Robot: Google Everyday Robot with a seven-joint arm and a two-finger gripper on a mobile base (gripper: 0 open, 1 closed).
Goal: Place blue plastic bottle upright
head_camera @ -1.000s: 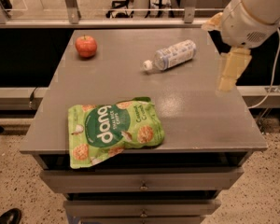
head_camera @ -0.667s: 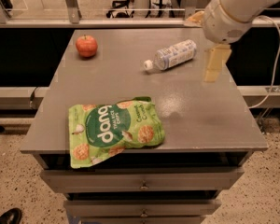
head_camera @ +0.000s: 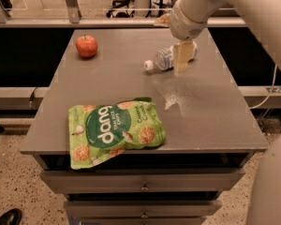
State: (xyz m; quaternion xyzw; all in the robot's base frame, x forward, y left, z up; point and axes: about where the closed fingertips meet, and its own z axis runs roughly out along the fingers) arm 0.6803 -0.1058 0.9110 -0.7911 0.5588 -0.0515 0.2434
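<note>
The gripper [head_camera: 181, 56] has swung leftward across the tabletop [head_camera: 210, 107]. A second ago it hung over the right edge, well apart from the blue plastic bottle [head_camera: 163, 60]. A little later it stood just to the right of the bottle. Now its pale tan tip hangs directly in front of the bottle's body, covering the part between the label and the base end.

The bottle itself has not shifted. It lies on its side near the far right of the tabletop, with its white cap pointing to the left and slightly toward the near edge, and its base pointing away to the right. From this view the tip overlaps the bottle, but I cannot tell whether it touches it or hangs above it. Whether the jaws are released or clenched also cannot be told. Only one flat tan piece shows plainly beneath the white wrist of the arm [head_camera: 215, 3], which reaches in from the upper right.

The red apple [head_camera: 86, 46] sits where it was at the far left corner. The green Dang rice chips bag [head_camera: 114, 131] lies flat at the near left, as before, its lower corner overhanging the front edge above the drawers [head_camera: 143, 181].
</note>
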